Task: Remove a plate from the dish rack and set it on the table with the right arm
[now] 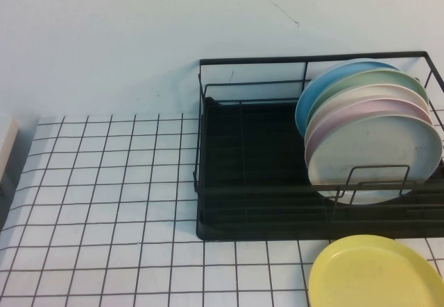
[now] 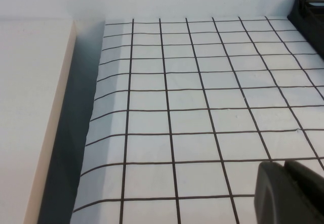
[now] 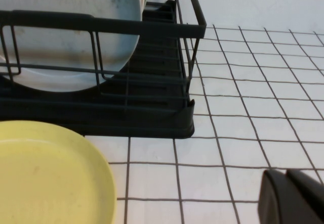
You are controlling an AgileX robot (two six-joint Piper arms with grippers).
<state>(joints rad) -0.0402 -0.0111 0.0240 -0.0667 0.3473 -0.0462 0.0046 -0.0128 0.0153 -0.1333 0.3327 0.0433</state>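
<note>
The pale grey speckled plate (image 1: pixel 374 154) stands upright at the front of a row of plates in the right end of the black wire dish rack (image 1: pixel 250 203). It also shows in the right wrist view (image 3: pixel 71 37) behind the rack's wires (image 3: pixel 152 113). My right gripper (image 3: pixel 286 172) is shut and empty, low over the gridded table (image 1: pixel 104 182), in front of the rack and apart from it. My left gripper (image 2: pixel 283 164) is shut and empty over the table's left part. Neither gripper shows in the high view.
A yellow plate (image 1: pixel 378 272) lies flat on the table just in front of the rack's right end, also in the right wrist view (image 3: pixel 45 173). Pink, cream, green and blue plates stand behind the grey one. A pale board (image 2: pixel 30 118) borders the table's left edge.
</note>
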